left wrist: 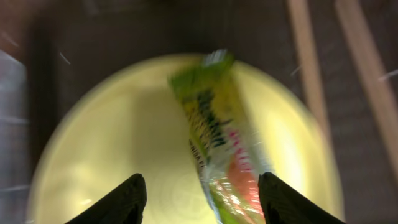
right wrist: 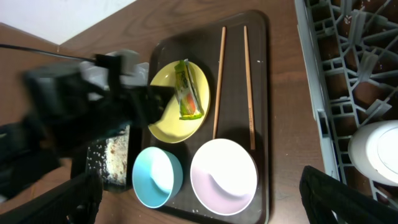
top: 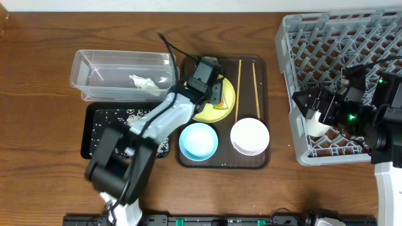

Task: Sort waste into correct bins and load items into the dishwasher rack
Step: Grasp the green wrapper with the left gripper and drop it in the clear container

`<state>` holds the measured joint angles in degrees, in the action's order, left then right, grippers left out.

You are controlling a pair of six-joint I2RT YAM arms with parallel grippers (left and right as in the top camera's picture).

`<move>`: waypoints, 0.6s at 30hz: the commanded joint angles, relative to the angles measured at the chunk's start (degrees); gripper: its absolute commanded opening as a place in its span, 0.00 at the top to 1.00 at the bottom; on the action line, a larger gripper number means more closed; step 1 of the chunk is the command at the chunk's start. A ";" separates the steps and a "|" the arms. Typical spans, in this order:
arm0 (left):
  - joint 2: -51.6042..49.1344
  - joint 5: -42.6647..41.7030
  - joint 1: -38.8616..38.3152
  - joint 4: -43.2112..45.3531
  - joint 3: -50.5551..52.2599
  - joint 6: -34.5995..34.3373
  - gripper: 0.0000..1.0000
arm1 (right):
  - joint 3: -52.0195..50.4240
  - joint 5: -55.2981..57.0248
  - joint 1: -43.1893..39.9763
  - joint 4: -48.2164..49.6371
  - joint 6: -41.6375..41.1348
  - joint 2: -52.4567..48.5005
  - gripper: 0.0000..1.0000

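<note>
Table [top: 38, 75]: we see dark brown wood, with a strip of pale wall [top: 188, 5] along the top edge of the overhead frame.
Wrapper [left wrist: 217, 143]: it lies on the yellow plate [top: 221, 113], in the upper part of the brown tray [top: 247, 94] at the centre of the overhead frame.
Wrapper axis: in the left wrist view we see it run from upper centre to lower right, green end up and orange end down.
Left claw [left wrist: 200, 186]: it hangs over the plate with its fingers apart and the wrapper's orange end between them. We cannot tell whether they touch it.
Right claw [right wrist: 202, 193]: it is spread wide with nothing in it, above the grey rack [top: 352, 37] at the right of the overhead frame, near a white cup [top: 317, 125].
</note>
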<state>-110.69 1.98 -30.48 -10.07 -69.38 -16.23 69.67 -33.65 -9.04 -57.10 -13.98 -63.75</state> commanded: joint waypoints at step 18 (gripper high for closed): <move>12.44 -7.93 5.07 -4.50 -0.83 -3.58 0.94 | 0.61 -0.26 0.85 -0.15 0.76 0.00 0.02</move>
<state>-105.80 -5.96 -27.46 -13.76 -69.36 -18.39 69.67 -33.67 -9.04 -57.21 -13.98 -63.75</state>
